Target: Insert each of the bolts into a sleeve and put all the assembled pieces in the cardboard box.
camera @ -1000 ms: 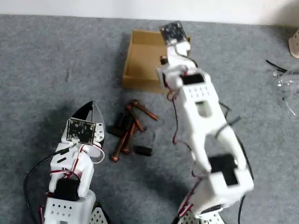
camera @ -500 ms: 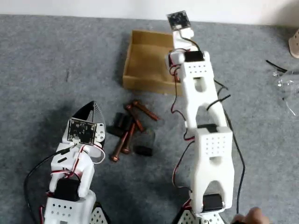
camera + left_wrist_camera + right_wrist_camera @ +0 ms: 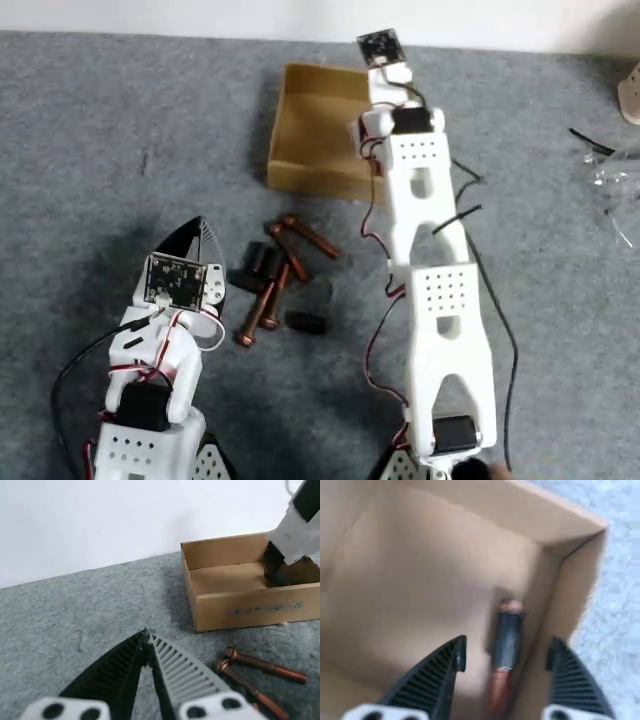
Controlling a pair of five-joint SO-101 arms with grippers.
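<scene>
The right gripper [image 3: 506, 649] is held wide open over the brown cardboard box [image 3: 410, 575]. A copper bolt in a black sleeve [image 3: 509, 630] is seen on the box floor, between the jaws. The left gripper [image 3: 146, 636] is shut tight, with loose copper bolts [image 3: 265, 667] near its tips

1. High: looks down over the table [image 3: 90, 140] from well above both arms.
2. Left wrist: from behind the left gripper [image 3: 146, 634], faces the cardboard box [image 3: 250, 611] ahead of its tips.
3. Right wrist: close, looks past the right gripper [image 3: 507, 645] into that box, common to all views.
</scene>
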